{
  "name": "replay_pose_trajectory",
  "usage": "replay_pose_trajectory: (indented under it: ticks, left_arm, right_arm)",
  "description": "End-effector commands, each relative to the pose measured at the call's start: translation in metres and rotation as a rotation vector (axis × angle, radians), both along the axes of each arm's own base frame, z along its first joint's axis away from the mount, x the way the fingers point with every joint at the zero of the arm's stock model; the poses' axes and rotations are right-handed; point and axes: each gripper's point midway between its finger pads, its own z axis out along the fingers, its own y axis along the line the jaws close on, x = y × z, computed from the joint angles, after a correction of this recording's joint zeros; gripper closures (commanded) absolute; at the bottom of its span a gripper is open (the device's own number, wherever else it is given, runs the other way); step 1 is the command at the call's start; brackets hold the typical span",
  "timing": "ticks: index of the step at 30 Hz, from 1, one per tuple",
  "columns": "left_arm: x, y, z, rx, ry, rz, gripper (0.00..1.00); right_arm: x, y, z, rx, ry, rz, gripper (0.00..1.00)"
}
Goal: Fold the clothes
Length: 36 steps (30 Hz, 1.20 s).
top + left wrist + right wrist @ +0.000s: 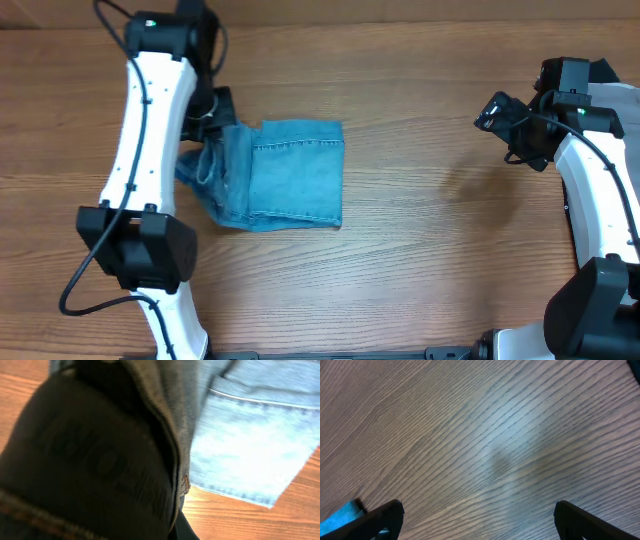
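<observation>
Jeans [295, 175] lie on the table [430, 260], left of centre, folded into a compact near-rectangular block. Right and bottom edges are fairly straight. A stitched seam runs across near the top edge.

Left side of the block isn't flat: the denim is bunched and lifted in a wrinkled flap toward the L gripper [213, 112].

L gripper sits at the upper-left corner of the jeans, touching that bunched part. Jaws are together, and the cloth looks pinched between them. The fingers themselves aren't visible from overhead, since the wrist body covers them.

L wrist cam is mostly blocked. A dark, shadowed fold of denim fills the left and centre, right up against the lens. To the right is a lit light-blue panel of the jeans [250, 445] with a pocket stitch line, lying flat on the wood. A dark fingertip can be made out at the bottom edge, just right of centre.

R gripper [497, 112] is well apart from the jeans on the right side of the table, pointing toward centre. R wrist cam shows both fingers spread wide at the bottom corners of the view, R gripper [479, 507] holding nothing, with bare wood grain below. A small blue sliver of the jeans [340, 516] shows at the bottom-left edge, beside the left finger, and I can't tell if they touch.
</observation>
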Motion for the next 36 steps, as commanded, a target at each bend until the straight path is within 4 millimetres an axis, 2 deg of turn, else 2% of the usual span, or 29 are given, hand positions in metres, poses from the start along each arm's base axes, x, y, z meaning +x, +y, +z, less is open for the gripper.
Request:
replay_pose_trajectory:
  ticks: [1, 10, 13, 17, 20, 28, 34, 36]
  left_arm:
    - [0.001, -0.033, 0.023, -0.018, -0.097, -0.037, 0.96]
    - [0.028, -0.091, 0.026, -0.082, -0.244, -0.124, 0.96]
    - [0.034, -0.105, 0.019, -0.088, -0.251, -0.148, 0.96]
    - [0.039, -0.12, 0.002, -0.109, -0.233, -0.156, 0.96]
    - [0.043, -0.14, -0.018, -0.145, -0.202, -0.185, 0.96]
    - [0.037, -0.182, -0.067, -0.181, -0.107, -0.289, 0.96]
    - [0.029, -0.212, -0.089, -0.174, -0.089, -0.415, 0.96]
    - [0.026, -0.218, -0.092, -0.174, -0.086, -0.438, 0.91]
  right_arm:
    - [0.002, -0.002, 0.003, -0.017, -0.009, -0.002, 0.0]
    - [0.002, -0.002, 0.003, -0.017, -0.009, -0.002, 0.0]
    - [0.002, -0.002, 0.003, -0.017, -0.009, -0.002, 0.0]
    - [0.002, -0.002, 0.003, -0.017, -0.009, -0.002, 0.0]
    - [0.002, -0.002, 0.003, -0.017, -0.009, -0.002, 0.0]
    - [0.002, -0.002, 0.003, -0.017, -0.009, -0.002, 0.0]
    - [0.002, -0.002, 0.003, -0.017, -0.009, -0.002, 0.0]
    - [0.002, -0.002, 0.003, -0.017, -0.009, -0.002, 0.0]
